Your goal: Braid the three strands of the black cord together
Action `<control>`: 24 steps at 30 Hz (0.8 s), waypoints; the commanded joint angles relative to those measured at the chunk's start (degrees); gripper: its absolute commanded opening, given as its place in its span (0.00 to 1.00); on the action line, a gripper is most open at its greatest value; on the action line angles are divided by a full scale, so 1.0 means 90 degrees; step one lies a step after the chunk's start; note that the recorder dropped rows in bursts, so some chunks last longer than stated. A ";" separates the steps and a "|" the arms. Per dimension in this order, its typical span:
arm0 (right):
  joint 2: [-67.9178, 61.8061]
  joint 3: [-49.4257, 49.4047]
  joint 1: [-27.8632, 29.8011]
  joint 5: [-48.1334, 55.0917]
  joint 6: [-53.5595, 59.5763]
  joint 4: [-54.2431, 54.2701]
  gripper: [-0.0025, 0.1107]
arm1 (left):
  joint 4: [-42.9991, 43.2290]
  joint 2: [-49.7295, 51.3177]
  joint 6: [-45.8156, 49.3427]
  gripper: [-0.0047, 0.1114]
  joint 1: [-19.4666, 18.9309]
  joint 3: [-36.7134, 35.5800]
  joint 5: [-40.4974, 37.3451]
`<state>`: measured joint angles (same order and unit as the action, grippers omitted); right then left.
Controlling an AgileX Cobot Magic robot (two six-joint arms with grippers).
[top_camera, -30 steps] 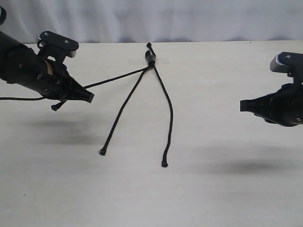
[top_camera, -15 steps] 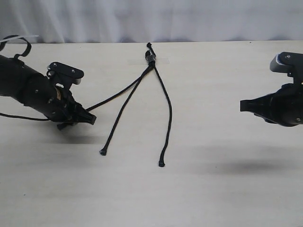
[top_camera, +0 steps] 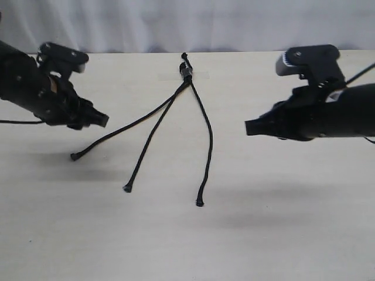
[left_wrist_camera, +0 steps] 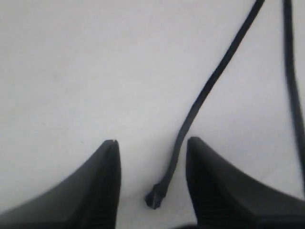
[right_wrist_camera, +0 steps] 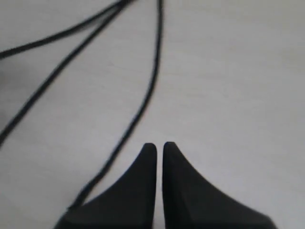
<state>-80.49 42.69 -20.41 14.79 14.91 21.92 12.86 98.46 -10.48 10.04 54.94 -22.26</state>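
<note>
My left end effector stands wide and holds nothing. It hangs above the table on the left side. The black cord lies flat on the table, its knotted top at the far middle under a strip of clear tape. From there the three strands fan out toward the near edge without crossing. The left strand runs out sideways. In my left wrist view its knobby tip lies on the table, showing in the gap between my two fingers and touching neither. The middle strand and the right strand end well apart from each other. My right end effector is closed on nothing, with only a thin slit between its fingers, and it hovers to the right of the right strand.
</note>
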 commanded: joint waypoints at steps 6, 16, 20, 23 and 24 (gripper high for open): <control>-0.1512 0.1932 -0.1383 0.1063 -0.0071 -0.0038 0.06 | 0.0002 -0.2871 -0.0009 0.05 -0.0003 -0.1000 0.0965; -0.3788 0.4236 -0.2503 0.1747 -0.1909 -0.1972 0.19 | 0.0016 -0.4421 -0.0009 0.04 -0.0003 -0.1845 0.1329; -0.4580 0.5138 -0.2565 0.2515 -0.2884 -0.2723 0.40 | 0.0016 -0.4455 -0.0009 0.04 -0.0003 -0.1845 0.1333; -0.5103 0.5691 -0.2565 0.2881 -0.2904 -0.2691 0.47 | 0.0002 -0.4455 -0.0009 0.04 -0.0003 -0.1845 0.1332; -0.5227 0.5825 -0.2565 0.2965 -0.2904 -0.2676 0.48 | 0.0002 -0.4455 -0.0009 0.04 -0.0003 -0.1845 0.1332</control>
<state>-124.40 91.64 -43.46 38.32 -9.98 -1.28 12.98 58.75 -10.48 10.04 38.72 -11.22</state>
